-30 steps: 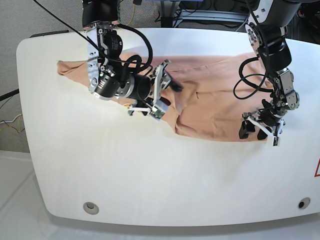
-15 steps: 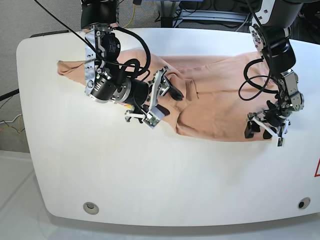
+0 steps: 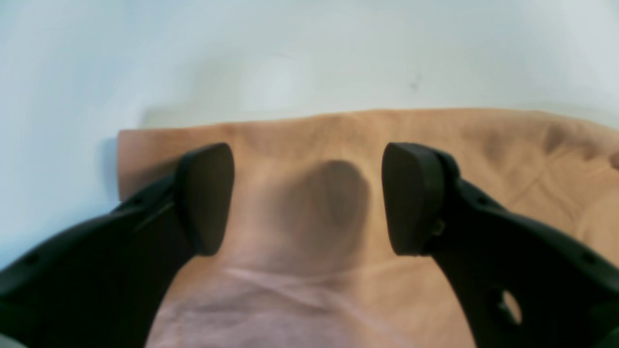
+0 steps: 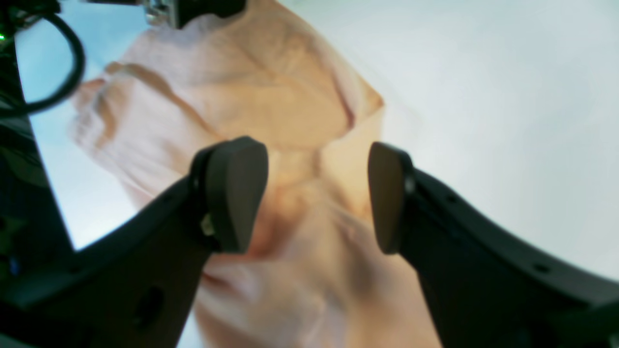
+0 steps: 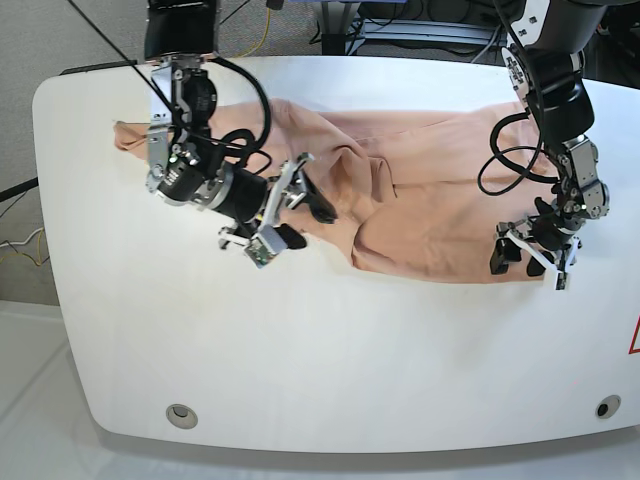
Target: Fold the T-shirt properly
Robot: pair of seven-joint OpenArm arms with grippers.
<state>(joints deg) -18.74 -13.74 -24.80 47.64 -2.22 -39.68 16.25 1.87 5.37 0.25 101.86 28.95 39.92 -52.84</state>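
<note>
T-shirt (image 5: 430, 190): plain peach-pink soft fabric, wrinkled, spread across the far half of the white worktop (image 5: 330, 340), from about 10 o'clock to 3 o'clock in the base view. One narrow end trails out flat toward 10 o'clock; the middle is bunched into raised folds near 12 o'clock, and a broad flatter panel reaches toward 3 o'clock, its near hem running straight along the worktop. Creases radiate from the bunched middle.

Left end effector (image 5: 528, 256): at 3 o'clock in the base view, over the near corner of the flat panel. In the left wrist view its black fingers (image 3: 205, 198) stand wide apart, released, with the T-shirt (image 3: 338, 145) lying flat beneath them and its straight hem and square corner visible at 10 o'clock against the worktop (image 3: 290, 58). Whether the tips touch the cloth cannot be told.

Right end effector (image 5: 285, 215): at the near edge of the bunched folds, about 10 o'clock of centre. In the right wrist view its fingers (image 4: 237, 193) are parted, with crumpled, blurred T-shirt (image 4: 271, 96) fabric between and beyond them; no grasp is visible.
</note>
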